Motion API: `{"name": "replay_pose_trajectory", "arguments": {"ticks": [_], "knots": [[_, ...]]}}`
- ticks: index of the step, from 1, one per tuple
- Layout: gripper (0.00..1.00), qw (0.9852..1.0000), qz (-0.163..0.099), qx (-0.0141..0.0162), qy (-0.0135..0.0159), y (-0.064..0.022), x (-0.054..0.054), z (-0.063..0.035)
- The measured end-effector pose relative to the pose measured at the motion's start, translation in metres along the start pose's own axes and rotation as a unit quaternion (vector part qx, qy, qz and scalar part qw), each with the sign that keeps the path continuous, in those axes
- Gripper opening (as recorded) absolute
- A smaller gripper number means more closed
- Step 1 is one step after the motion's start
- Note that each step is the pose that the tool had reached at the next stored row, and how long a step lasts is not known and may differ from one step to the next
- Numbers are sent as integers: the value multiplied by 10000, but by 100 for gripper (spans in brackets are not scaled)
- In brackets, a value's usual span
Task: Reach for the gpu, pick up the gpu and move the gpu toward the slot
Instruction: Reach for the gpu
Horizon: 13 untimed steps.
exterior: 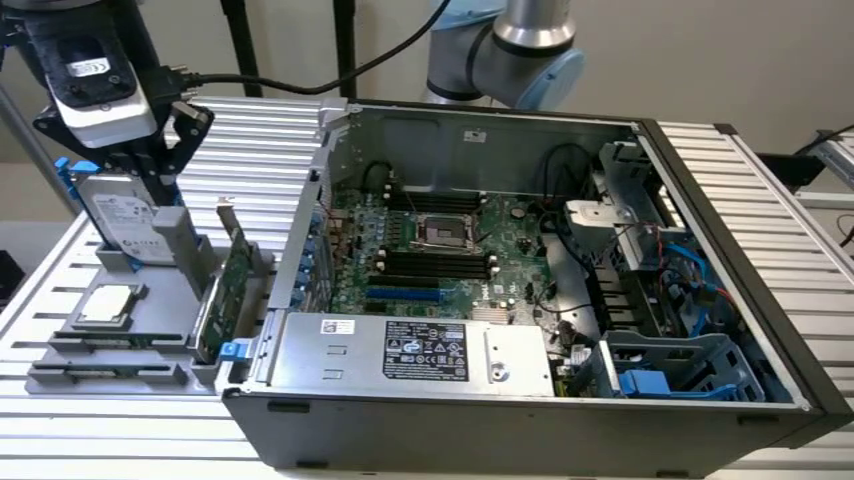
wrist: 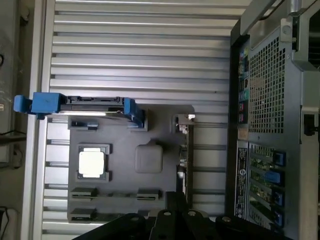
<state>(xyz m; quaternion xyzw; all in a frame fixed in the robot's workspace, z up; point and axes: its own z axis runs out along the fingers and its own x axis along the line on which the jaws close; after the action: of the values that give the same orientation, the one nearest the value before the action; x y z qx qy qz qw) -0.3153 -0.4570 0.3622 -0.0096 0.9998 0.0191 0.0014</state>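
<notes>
Exterior view: gpu (exterior: 238,275) on edge, alongside case (exterior: 534,435)

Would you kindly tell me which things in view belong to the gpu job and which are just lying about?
Belonging to the job: the gpu, standing on edge in the grey tray; the gripper, shut, above the tray; the open computer case with its motherboard.
Just lying about: the hard drive with blue rails; the CPU chip.
</notes>
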Motion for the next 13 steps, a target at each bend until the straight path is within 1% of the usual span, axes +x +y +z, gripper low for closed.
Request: {"name": "replay_pose_trajectory", "arguments": {"ticks": [3,7,9,13], "knots": [[11,10000,-1,3,-9,-41,-72,42],[11,10000,-1,14,-19,-85,-136,92],[11,10000,-1,18,-19,-97,-153,103],[11,10000,0,17,-19,-97,-153,104]]}}
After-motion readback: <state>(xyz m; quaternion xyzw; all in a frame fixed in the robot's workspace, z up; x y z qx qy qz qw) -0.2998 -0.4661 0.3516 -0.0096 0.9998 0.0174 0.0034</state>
